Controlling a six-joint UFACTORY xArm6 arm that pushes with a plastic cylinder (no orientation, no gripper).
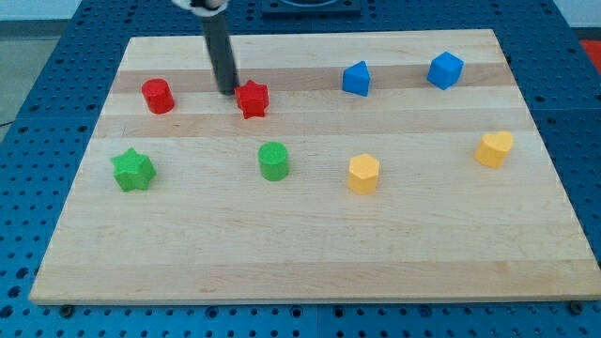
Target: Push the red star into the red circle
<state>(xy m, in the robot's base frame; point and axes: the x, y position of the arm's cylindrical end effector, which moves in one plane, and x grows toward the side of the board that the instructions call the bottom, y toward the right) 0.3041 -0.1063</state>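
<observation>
With tip [228,91] sitting just upper-left of red star [252,99], wrong side for shoving left toward red circle [158,96]; could knock it away. No jaws on tool, plain rod.

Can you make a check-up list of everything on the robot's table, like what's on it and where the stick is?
Surface: pale wooden board, flat, lying on a blue perforated bench.
Job's things: red star near the view's top, left of centre; red circle further to the view's left, apart from the star.
Clutter: green star, green cylinder, two yellow blocks, two blue blocks, all standing apart.
Grippers: none; my tip sits just left of the red star, between it and the red circle.
Cables: nothing seen.
Surroundings: the blue bench around the board, a grey area beyond it at upper left, something red and white at upper right.
</observation>
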